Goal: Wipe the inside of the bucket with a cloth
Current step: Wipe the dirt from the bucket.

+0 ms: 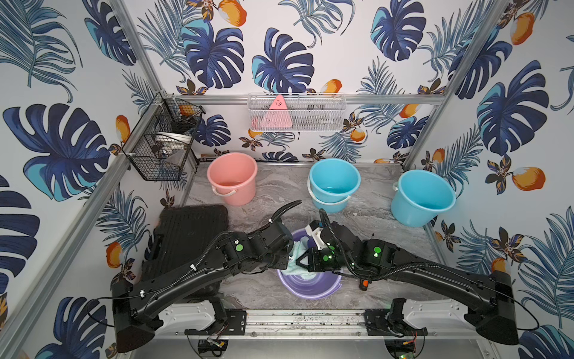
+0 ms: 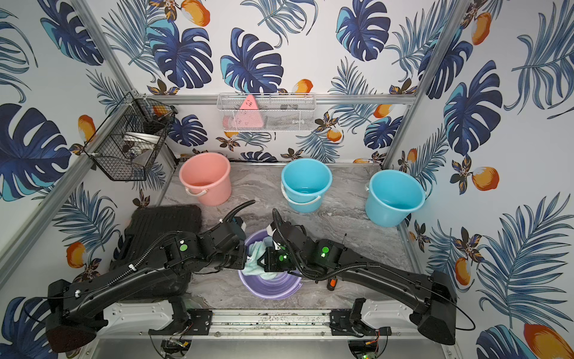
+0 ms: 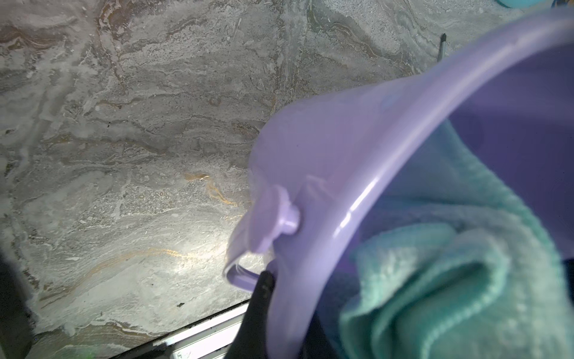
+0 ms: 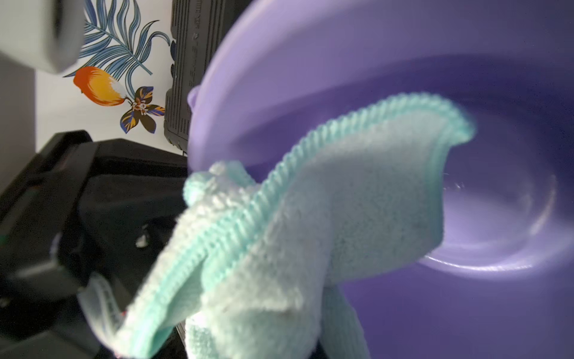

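Wiping step, judged under way: left gripper (image 3: pixel 284 323) pinched purple bucket (image 1: pixel 313 292) rim; right gripper (image 1: pixel 299 260) pinched mint cloth (image 4: pixel 310 217) inside. Next probably: press, sweep wall.

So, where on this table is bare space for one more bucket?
Bare marble lies between the pink bucket and the middle blue bucket, and between that one and the right blue bucket. The black case fills the left side. Around the purple bucket it is crowded: the left arm, the right arm, the cloth and a small orange-tipped tool.
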